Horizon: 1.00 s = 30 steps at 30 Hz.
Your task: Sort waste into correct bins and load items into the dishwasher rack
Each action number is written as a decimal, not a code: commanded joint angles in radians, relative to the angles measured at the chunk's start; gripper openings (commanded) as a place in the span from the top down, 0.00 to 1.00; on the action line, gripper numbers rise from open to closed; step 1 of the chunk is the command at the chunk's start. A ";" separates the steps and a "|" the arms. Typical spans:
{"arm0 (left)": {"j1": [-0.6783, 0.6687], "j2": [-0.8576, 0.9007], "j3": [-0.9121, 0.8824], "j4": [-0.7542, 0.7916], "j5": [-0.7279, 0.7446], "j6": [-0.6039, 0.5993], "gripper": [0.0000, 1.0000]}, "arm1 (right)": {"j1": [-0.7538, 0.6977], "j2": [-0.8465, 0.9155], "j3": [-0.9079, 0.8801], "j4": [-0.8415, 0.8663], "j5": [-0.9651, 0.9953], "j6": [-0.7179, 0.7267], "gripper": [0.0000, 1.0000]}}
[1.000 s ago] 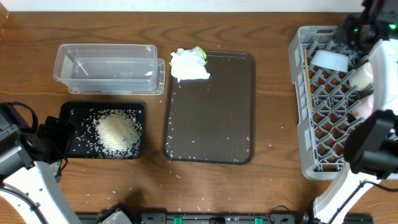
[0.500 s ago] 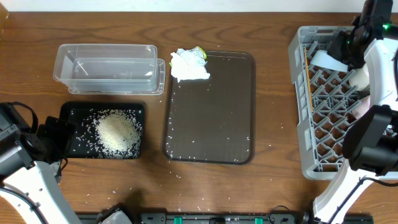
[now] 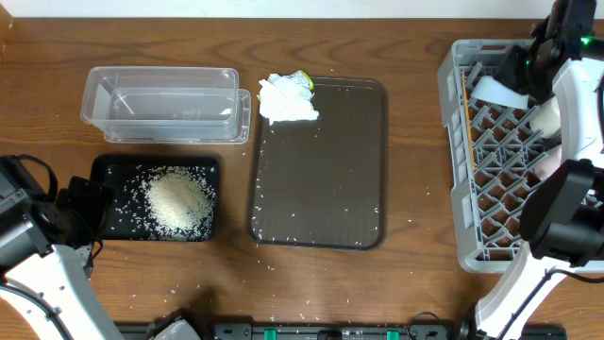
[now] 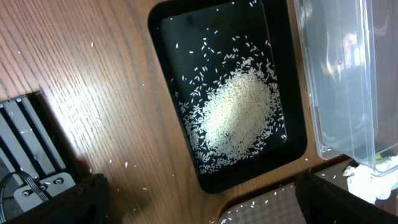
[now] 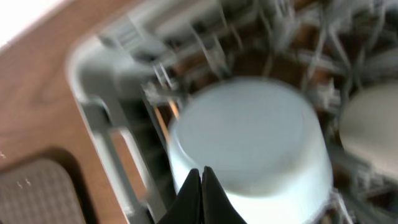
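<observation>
- Overhead: the rack (image 3: 451, 142) stands at the right, with the light-blue bowl (image 3: 500, 92) bottom up in its far-left corner. The right gripper (image 3: 524, 68) hangs just above the bowl.
- The rice (image 3: 177, 201) lies heaped in the black tray (image 3: 106, 170), with the clear tub (image 3: 160, 99) behind it. The paper wad (image 3: 286, 97) sits on the brown tray's (image 3: 326, 161) far-left corner. The left gripper (image 3: 83, 203) is beside the black tray.
- Left wrist: the fingers (image 4: 93, 199) are spread wide with nothing between them, over the rice.
- Right wrist: the view is blurred. The fingertips (image 5: 193, 193) are pressed together and hold nothing, and the bowl is just beyond them.
</observation>
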 commanded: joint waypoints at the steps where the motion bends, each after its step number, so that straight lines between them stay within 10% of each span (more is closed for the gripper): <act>1: 0.005 0.000 0.008 -0.005 -0.012 -0.005 0.02 | -0.002 -0.021 0.000 0.057 -0.013 0.010 0.99; 30: 0.005 0.000 0.008 -0.005 -0.012 -0.005 0.02 | -0.004 -0.099 0.000 -0.264 -0.109 0.010 0.99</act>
